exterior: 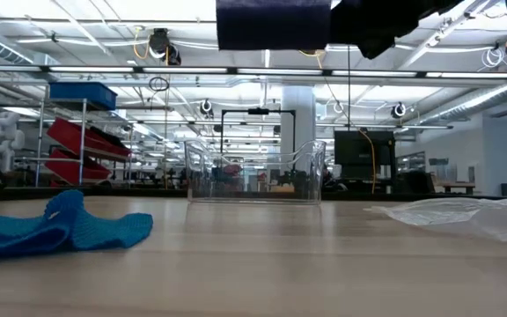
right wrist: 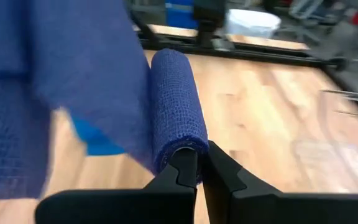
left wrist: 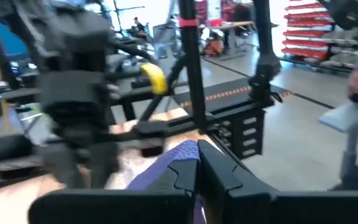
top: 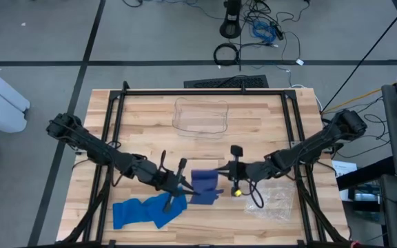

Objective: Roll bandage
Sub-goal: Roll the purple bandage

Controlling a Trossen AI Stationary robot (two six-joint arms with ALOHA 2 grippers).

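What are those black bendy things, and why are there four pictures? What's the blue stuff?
The black bendy things are two robot arms, each ending in a claw. One picture looks down from above, one peeks across the table top, and two come from tiny cameras on the arms' wrists. The blue stuff is a stretchy dark blue bandage they are rolling up. The left claw and the right claw both pinch it, lifted above the wooden table. A lighter blue bandage lies loose on the table, with a clear plastic box and a crinkly plastic bag.
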